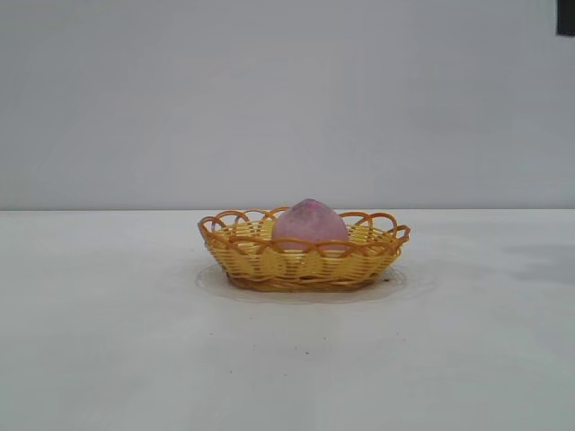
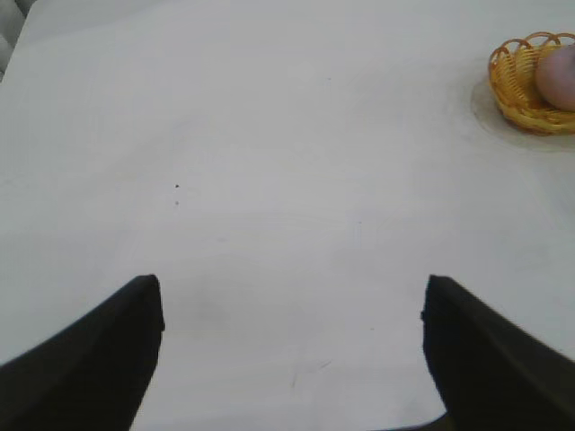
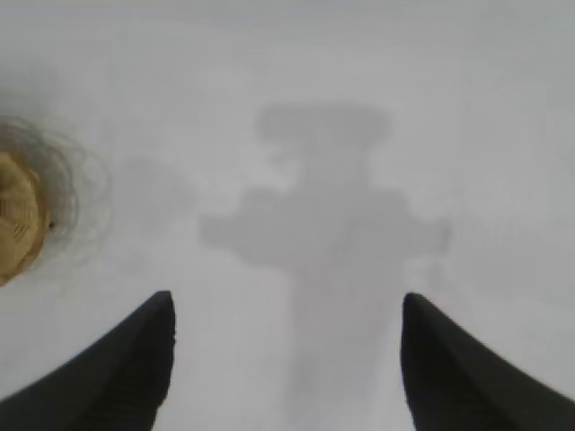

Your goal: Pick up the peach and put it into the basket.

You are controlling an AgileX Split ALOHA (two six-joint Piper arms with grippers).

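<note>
The pink-mauve peach (image 1: 309, 225) rests inside the yellow woven basket (image 1: 269, 261) with the orange looped rim, in the middle of the white table. In the left wrist view the basket (image 2: 516, 83) and the peach (image 2: 559, 77) show far off at the picture's edge. My left gripper (image 2: 292, 296) stands open over bare table, well away from them. My right gripper (image 3: 287, 310) is open too, with nothing between its fingers; a slice of the basket (image 3: 18, 224) shows off to one side. Only a bit of the right arm appears in the exterior view, at the top right edge.
The white table (image 1: 108, 341) stretches wide around the basket, with a plain grey wall behind. The right arm's shadow (image 3: 328, 224) lies on the table in front of its fingers.
</note>
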